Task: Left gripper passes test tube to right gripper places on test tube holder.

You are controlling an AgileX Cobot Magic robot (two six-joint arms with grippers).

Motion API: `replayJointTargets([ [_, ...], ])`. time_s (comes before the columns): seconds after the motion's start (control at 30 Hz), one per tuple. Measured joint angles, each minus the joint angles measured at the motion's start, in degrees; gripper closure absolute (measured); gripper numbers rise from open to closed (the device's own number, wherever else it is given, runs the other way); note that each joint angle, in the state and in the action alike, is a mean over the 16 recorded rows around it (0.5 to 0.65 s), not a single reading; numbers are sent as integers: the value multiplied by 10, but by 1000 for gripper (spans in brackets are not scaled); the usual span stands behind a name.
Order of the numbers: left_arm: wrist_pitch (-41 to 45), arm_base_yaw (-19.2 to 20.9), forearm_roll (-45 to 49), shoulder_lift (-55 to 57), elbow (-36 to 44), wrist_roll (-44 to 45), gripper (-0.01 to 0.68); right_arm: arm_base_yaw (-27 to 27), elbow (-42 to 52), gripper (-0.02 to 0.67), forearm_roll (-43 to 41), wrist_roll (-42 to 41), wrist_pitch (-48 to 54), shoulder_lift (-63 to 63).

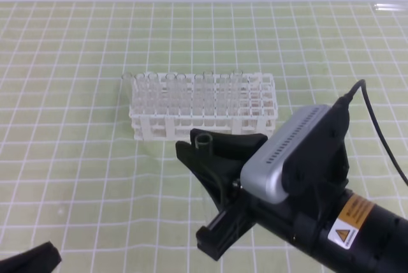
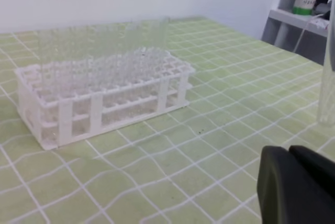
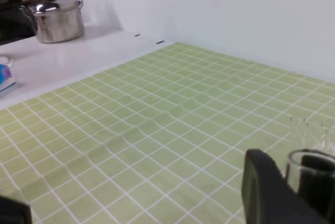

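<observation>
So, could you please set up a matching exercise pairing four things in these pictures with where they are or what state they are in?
Things:
1. left gripper
2. right gripper
3. tube
4. rack

States or places:
A. standing on the green grid mat, rows of clear tubes in it
B. shut and empty, low at the near left corner
C. upright between black fingers, open rim up
D. closed on the tube, just in front of the rack

Pairs: 1-B, 2-D, 3-C, 4-A
</observation>
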Motion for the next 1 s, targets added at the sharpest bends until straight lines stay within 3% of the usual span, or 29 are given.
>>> replayJointTargets([
  [0.5,-24,0,-13,-30,87,-56,675,-13,0,554,24,-28,-14,0],
  [1.0,-3,0,-20,-31,90,-89,675,-43,0,554,51,-64,-32,-1],
])
